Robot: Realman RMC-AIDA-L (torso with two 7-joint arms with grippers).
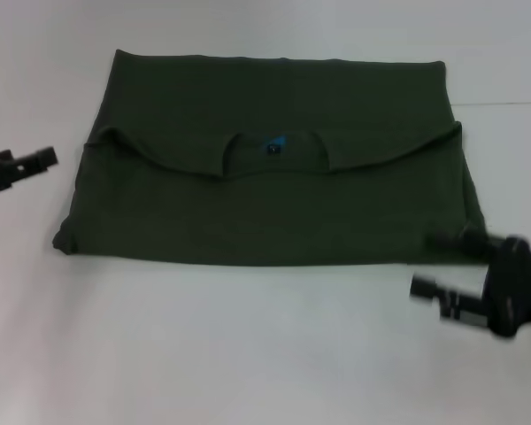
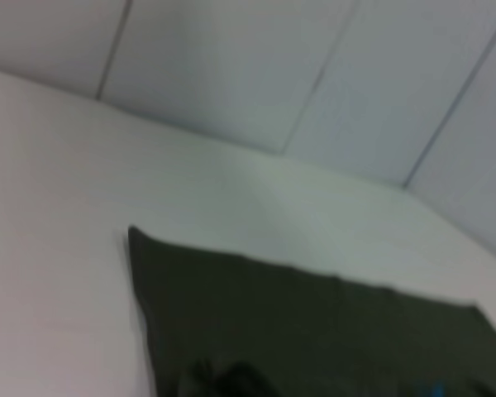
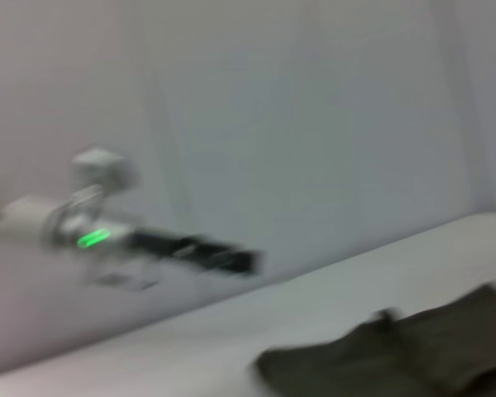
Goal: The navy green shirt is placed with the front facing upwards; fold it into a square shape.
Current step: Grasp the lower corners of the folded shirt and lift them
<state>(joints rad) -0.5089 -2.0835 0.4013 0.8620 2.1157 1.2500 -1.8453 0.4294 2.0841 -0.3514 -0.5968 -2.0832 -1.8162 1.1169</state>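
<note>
The navy green shirt [image 1: 274, 199], a soft, matte, dark olive cotton garment, lies flat near the middle of the white, smooth tabletop [image 1: 248, 354] as a wide rectangle. Its upper part is folded down, so a curved edge crosses the middle, and the neck opening exposes a small blue neck label [image 1: 275, 146]. The edges look limp and slightly wavy, and the near left corner is rounded.

The left gripper [image 1: 22, 166], black, hovers just off the shirt's left edge, holding nothing; whether its fingers are parted cannot be told. The right gripper [image 1: 438, 266], black, sits at the near right corner with two fingers apart, gripping no cloth.

The remaining step is probably a side-to-side fold. Pinch both layers at matching corners, lift evenly, and lay edge on edge to prevent skewing.
</note>
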